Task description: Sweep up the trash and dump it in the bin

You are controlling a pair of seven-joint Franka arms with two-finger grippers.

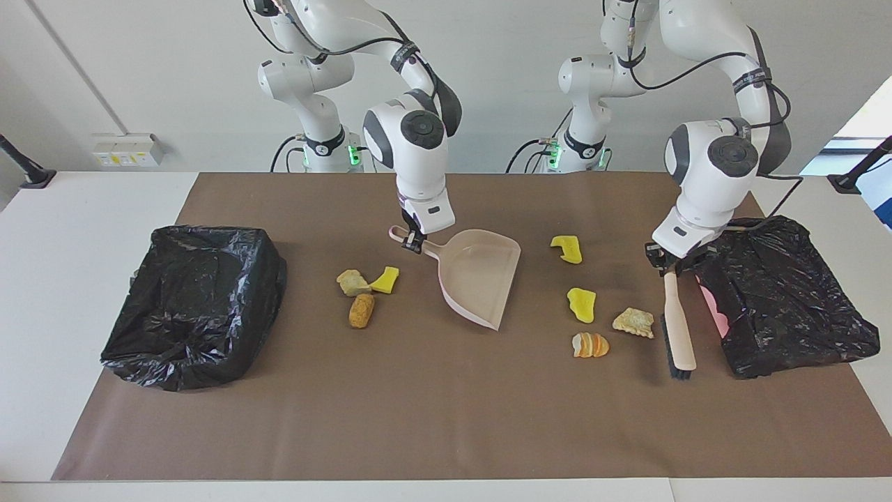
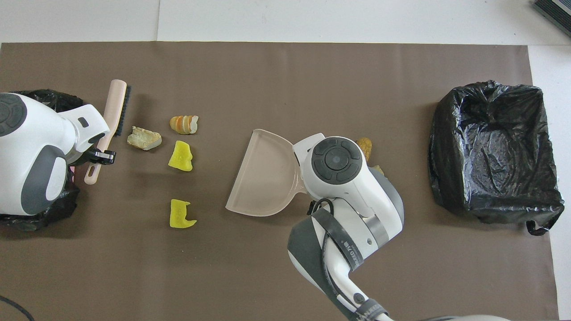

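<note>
My right gripper (image 1: 415, 241) is shut on the handle of the pale pink dustpan (image 1: 481, 275) (image 2: 263, 174), whose mouth faces the left arm's end. Several pieces of trash lie before that mouth: two yellow sponge bits (image 1: 566, 249) (image 1: 581, 305), a beige chunk (image 1: 634, 322) and an orange striped lump (image 1: 591, 344). My left gripper (image 1: 667, 268) (image 2: 101, 156) is shut on the beige hand brush (image 1: 679, 328) (image 2: 117, 109), which stands beside the beige chunk with its black bristles toward it. Three more scraps (image 1: 362, 289) lie by the dustpan's handle, toward the open black-lined bin (image 1: 195, 307) (image 2: 493, 151).
A crumpled black bag (image 1: 780, 303) with pink showing at its edge sits at the left arm's end, close to the brush. A brown mat (image 1: 446, 418) covers the table. The right arm's wrist hides its gripper in the overhead view.
</note>
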